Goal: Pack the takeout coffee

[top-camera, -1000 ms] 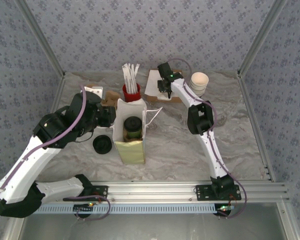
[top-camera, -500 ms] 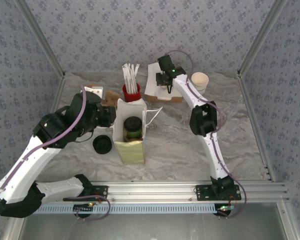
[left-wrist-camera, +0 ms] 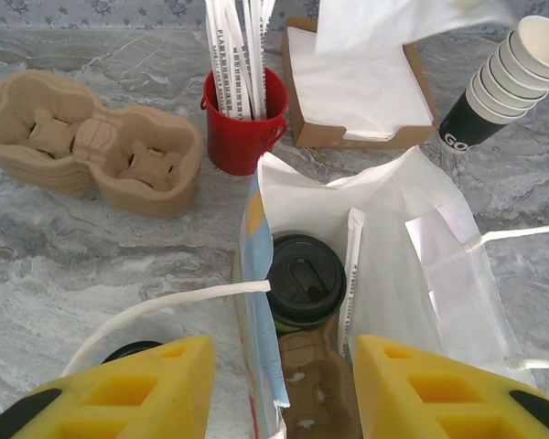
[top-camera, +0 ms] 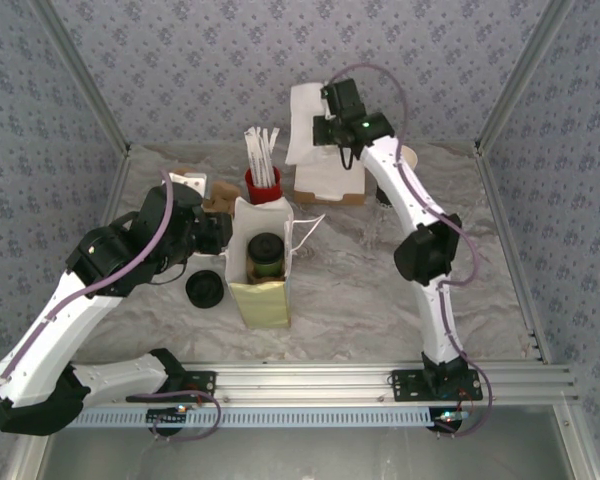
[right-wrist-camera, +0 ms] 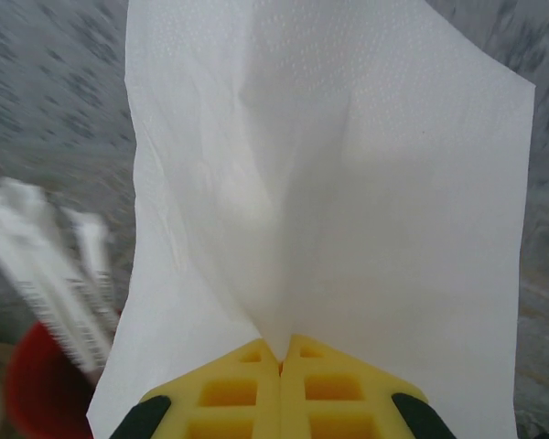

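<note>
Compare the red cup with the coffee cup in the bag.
The red cup is open-topped and holds wrapped white sticks; the coffee cup wears a black lid. The red cup stands on the table; the coffee cup sits inside the paper bag. Both stand upright.

The bag is thin white paper, matt and lightly creased. Inside the bag, the takeout coffee is capped in black plastic with a soft sheen. Behind the bag, the red cup has a glossy finish. Left of the bag, the cup carrier is rough, matt moulded pulp. The napkin is white paper, finely embossed. The table looks smooth, marbled grey.
</note>
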Controlling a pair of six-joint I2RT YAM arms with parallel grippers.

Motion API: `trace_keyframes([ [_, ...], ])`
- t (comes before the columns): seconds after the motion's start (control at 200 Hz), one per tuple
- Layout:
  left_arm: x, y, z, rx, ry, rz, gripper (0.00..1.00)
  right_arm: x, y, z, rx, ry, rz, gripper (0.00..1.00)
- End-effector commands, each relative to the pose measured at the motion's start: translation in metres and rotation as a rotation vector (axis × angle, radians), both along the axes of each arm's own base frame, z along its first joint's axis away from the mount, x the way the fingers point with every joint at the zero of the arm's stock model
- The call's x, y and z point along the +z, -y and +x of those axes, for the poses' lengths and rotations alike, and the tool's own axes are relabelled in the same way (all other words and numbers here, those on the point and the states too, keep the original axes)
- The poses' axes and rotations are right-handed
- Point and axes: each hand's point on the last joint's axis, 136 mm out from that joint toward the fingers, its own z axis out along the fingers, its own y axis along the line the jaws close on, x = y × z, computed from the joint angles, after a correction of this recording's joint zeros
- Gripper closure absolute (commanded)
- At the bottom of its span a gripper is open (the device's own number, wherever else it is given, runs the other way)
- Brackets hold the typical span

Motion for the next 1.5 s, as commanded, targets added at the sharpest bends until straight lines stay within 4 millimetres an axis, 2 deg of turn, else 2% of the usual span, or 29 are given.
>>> trace_keyframes([
  [0.0, 0.015, 0.000, 0.003, -0.006, 0.055, 0.001, 0.55, 0.063, 0.008, -0.038, 0.039, 0.081, -0.003, 0.97],
  [0.18, 0.019, -0.001, 0.005, -0.007, 0.071, 0.010, 0.53, 0.127, 0.006, -0.094, 0.108, 0.177, 0.019, 0.99],
  [0.325, 0.018, -0.002, 0.007, -0.003, 0.072, 0.022, 0.50, 0.165, 0.001, -0.142, 0.168, 0.221, 0.062, 0.99],
  [0.515, 0.018, -0.002, 0.006, -0.021, 0.052, 0.042, 0.48, 0.198, -0.019, -0.205, 0.294, 0.245, 0.154, 0.99],
  [0.67, 0.020, -0.006, 0.003, -0.029, 0.050, 0.048, 0.47, 0.217, -0.031, -0.246, 0.371, 0.212, 0.309, 0.99],
  [0.86, 0.016, -0.010, -0.003, -0.035, 0.052, 0.032, 0.47, 0.225, -0.066, -0.286, 0.507, 0.105, 0.534, 1.00],
  [1.044, 0.003, -0.015, -0.012, -0.032, 0.015, 0.027, 0.46, 0.222, -0.091, -0.302, 0.529, -0.003, 0.678, 1.00],
  [1.164, -0.004, -0.021, -0.016, -0.017, -0.005, 0.032, 0.45, 0.206, -0.103, -0.308, 0.511, -0.065, 0.715, 1.00],
  [1.274, -0.009, -0.027, -0.020, -0.007, -0.009, 0.036, 0.45, 0.181, -0.112, -0.307, 0.489, -0.132, 0.733, 1.00],
  [1.294, -0.010, -0.028, -0.020, -0.005, -0.009, 0.036, 0.45, 0.183, -0.116, -0.307, 0.496, -0.131, 0.763, 1.00],
  [1.494, -0.013, -0.035, -0.025, -0.001, -0.010, 0.046, 0.45, 0.150, -0.143, -0.310, 0.504, -0.213, 0.776, 1.00],
])
